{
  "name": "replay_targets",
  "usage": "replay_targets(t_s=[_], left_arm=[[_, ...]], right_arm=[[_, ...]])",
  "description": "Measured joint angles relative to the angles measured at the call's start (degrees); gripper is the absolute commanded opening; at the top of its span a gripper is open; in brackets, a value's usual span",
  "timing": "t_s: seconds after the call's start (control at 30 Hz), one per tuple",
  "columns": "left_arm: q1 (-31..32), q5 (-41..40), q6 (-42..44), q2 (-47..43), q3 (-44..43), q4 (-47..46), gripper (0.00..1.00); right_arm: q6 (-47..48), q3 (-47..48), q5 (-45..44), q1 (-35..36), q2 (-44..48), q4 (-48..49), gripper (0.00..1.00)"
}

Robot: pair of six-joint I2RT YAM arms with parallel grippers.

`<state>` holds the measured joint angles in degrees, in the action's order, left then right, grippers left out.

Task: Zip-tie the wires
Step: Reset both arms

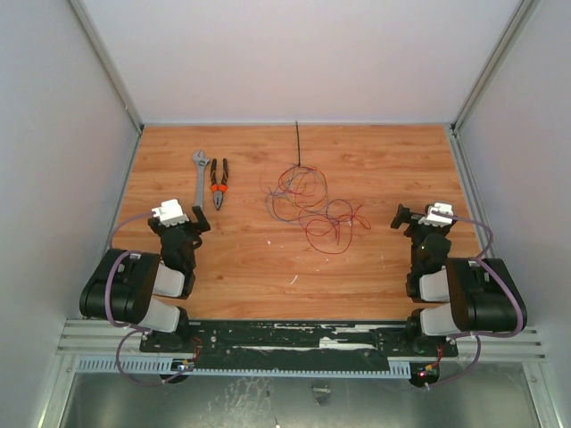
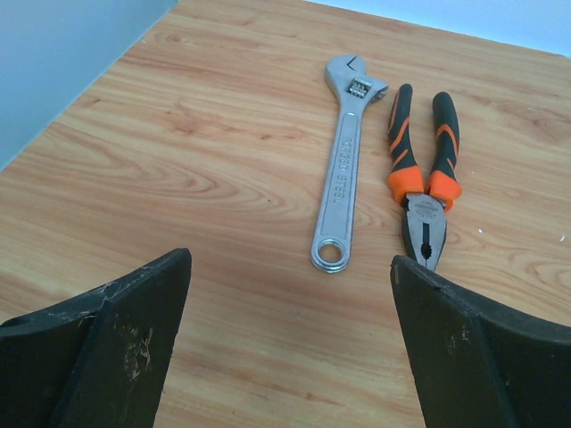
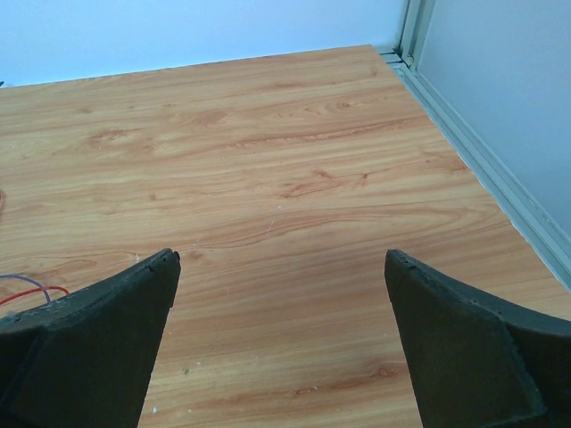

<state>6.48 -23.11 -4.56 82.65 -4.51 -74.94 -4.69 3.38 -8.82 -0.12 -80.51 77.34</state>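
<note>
The wires point(image 1: 308, 203) lie in a loose red, maroon and purple tangle near the middle of the wooden table point(image 1: 375, 267). A thin dark zip tie point(image 1: 297, 143) lies straight behind them, running toward the back wall. My left gripper point(image 1: 189, 234) hovers open at the near left, well away from the wires. In the left wrist view the left gripper point(image 2: 291, 267) holds nothing. My right gripper point(image 1: 409, 219) is open at the near right, to the right of the tangle. In the right wrist view the right gripper point(image 3: 282, 259) is empty, and a bit of the wires point(image 3: 27, 292) shows at the left edge.
A grey adjustable wrench point(image 1: 199, 178) and orange-handled pliers point(image 1: 219, 183) lie side by side at the back left; the wrench point(image 2: 344, 183) and pliers point(image 2: 423, 192) sit just ahead of my left fingers. White walls and metal rails point(image 3: 482, 160) bound the table.
</note>
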Motion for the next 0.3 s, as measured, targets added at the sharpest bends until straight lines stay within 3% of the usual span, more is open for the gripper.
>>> replay_targets(t_s=[0.3], left_arm=[[-0.2,1.0,0.0,0.0,0.0,0.3,0.98]], right_arm=[[0.0,0.0,0.0,0.2,0.0,0.0,0.99]])
